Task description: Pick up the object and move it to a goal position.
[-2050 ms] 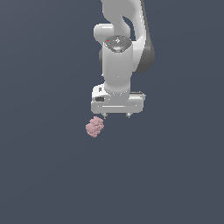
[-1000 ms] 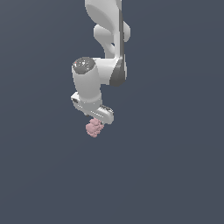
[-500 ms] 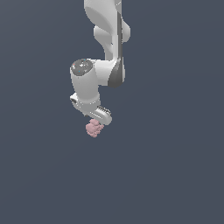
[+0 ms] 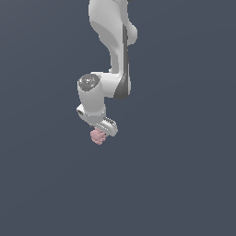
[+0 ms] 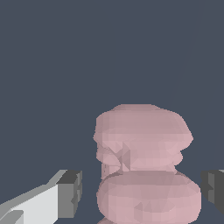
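The object is a small dusty-pink lumpy cluster (image 4: 97, 136) lying on the dark grey surface, just under the arm's hand in the exterior view. In the wrist view the object (image 5: 144, 162) looms large and sits between my two fingers. My gripper (image 5: 142, 190) is open: one fingertip (image 5: 70, 192) stands off one side of the cluster and the other fingertip (image 5: 213, 190) off the other side, with gaps on both sides. In the exterior view the gripper (image 4: 102, 133) is directly over the object and its fingers are mostly hidden by the hand.
A uniform dark grey floor (image 4: 175, 175) fills both views. The white arm (image 4: 110, 41) rises from the hand to the top of the exterior view. No other objects or goal marker show.
The arm swung to the exterior view's left, turned its wrist and came down over the pink cluster. The cluster has not moved.
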Controlling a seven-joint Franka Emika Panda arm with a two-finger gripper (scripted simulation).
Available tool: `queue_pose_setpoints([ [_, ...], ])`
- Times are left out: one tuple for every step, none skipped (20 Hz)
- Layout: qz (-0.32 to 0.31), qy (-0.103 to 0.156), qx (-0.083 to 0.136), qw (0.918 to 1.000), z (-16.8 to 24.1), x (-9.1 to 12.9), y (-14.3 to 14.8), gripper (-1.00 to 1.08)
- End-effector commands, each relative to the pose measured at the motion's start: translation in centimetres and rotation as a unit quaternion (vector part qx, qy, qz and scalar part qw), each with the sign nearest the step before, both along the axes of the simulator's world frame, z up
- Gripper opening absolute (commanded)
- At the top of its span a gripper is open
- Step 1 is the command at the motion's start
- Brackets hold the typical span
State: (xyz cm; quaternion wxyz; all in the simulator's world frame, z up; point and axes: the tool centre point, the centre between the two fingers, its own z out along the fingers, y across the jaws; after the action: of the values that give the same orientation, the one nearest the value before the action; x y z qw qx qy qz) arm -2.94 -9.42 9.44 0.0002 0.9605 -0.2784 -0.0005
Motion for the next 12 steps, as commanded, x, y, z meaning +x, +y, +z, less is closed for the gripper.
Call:
queue_pose_setpoints([
  [0.0, -0.001, 0.0, 1.0, -0.68, 0.05, -0.01, 1.0],
  [0.0, -0.001, 0.0, 1.0, -0.81, 0.08, -0.01, 1.0],
  [0.0, -0.001, 0.0, 1.0, -0.87, 0.11, -0.01, 1.0],
  [0.0, -0.001, 0.0, 1.0, -0.89, 0.12, -0.01, 1.0],
  [0.0, -0.001, 0.0, 1.0, -0.89, 0.12, -0.01, -1.0],
  [0.0, -0.001, 0.0, 1.0, -0.89, 0.12, -0.01, -1.0],
  [0.0, -0.001, 0.0, 1.0, -0.89, 0.12, -0.01, -1.0],
  [0.0, -0.001, 0.0, 1.0, -0.89, 0.12, -0.01, -1.0],
  [0.0, -0.001, 0.0, 1.0, -0.89, 0.12, -0.01, -1.0],
  [0.0, -0.001, 0.0, 1.0, -0.89, 0.12, -0.01, -1.0],
  [0.0, -0.001, 0.0, 1.0, -0.89, 0.12, -0.01, -1.0],
  [0.0, -0.001, 0.0, 1.0, -0.89, 0.12, -0.01, -1.0],
])
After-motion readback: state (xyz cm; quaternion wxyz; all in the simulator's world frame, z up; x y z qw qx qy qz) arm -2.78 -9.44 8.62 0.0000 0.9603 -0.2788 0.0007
